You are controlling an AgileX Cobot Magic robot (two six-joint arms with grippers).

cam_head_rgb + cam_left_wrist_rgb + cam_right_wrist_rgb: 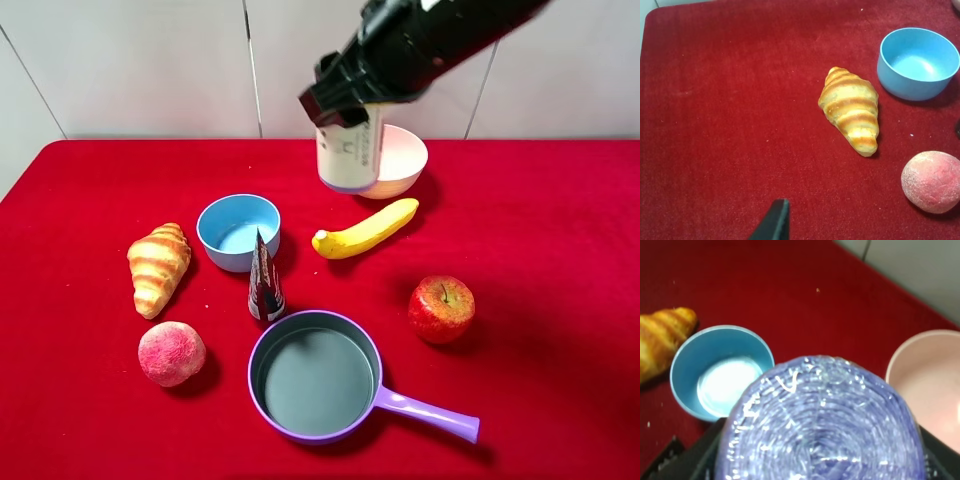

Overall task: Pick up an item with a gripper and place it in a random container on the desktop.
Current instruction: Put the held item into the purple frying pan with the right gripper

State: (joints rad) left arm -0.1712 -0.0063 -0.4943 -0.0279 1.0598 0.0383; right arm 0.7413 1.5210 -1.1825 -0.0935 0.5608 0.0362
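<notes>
In the right pincer hangs the roll.

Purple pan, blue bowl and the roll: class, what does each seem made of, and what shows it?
Purple pan: probably matte plastic; uniform moulded colour.
Blue bowl: likely smooth plastic; soft sheen inside.
Roll: top looks like crinkled shiny film; wrinkles glint.

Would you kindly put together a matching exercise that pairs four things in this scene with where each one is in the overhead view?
Things:
1. croissant
2. banana
3. apple
4. roll

Places:
A. held up by the right claw
B. left of the blue bowl
C. right of the pan
D. just in front of the pink bowl

Pairs: 1-B, 2-D, 3-C, 4-A
</notes>
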